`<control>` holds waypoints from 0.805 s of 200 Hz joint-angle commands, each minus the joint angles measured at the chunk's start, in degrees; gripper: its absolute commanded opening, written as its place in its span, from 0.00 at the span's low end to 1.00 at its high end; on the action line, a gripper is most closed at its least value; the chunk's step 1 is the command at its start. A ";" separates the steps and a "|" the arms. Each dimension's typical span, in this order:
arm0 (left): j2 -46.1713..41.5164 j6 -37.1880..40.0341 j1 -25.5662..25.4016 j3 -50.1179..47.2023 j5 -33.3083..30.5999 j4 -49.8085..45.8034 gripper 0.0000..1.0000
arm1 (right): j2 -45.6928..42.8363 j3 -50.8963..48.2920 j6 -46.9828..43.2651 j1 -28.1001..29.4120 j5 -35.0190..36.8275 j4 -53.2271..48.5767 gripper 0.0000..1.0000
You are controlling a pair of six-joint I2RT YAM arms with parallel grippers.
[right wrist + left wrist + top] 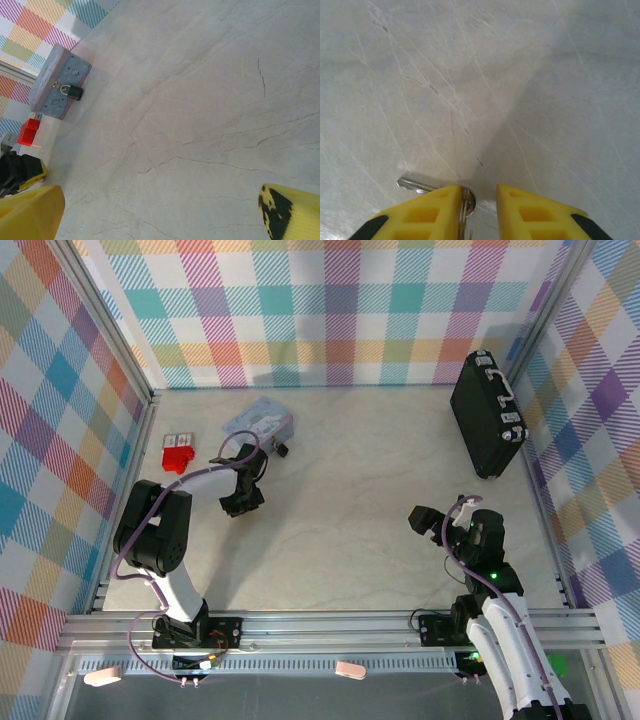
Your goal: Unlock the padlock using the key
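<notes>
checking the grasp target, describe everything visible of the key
The key is small, silvery metal, lying flat on the marbled table. In the left wrist view its slim blade points left and its round bow sits at the inner edge of one yellow finger of the left pincer, whose jaws stand apart. Whether that finger touches it cannot be told.

No legible text, label or number anywhere.

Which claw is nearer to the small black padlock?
Left. The left claw sits a little nearer the arms than the padlock; the right claw is far off across the table.
</notes>
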 commanded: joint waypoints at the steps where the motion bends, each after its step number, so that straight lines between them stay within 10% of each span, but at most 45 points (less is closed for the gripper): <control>1: 0.50 -0.51 0.62 -1.67 0.62 0.38 0.19 | 0.05 -0.55 0.77 0.30 -0.38 1.36 0.99; 32: -1.84 -0.65 0.70 -3.61 2.86 3.20 0.00 | 0.18 -0.47 0.71 0.31 -0.38 1.37 0.99; 161: -32.75 0.66 -9.10 -10.50 19.83 20.09 0.00 | -3.30 -0.47 25.35 5.06 -4.77 5.14 0.99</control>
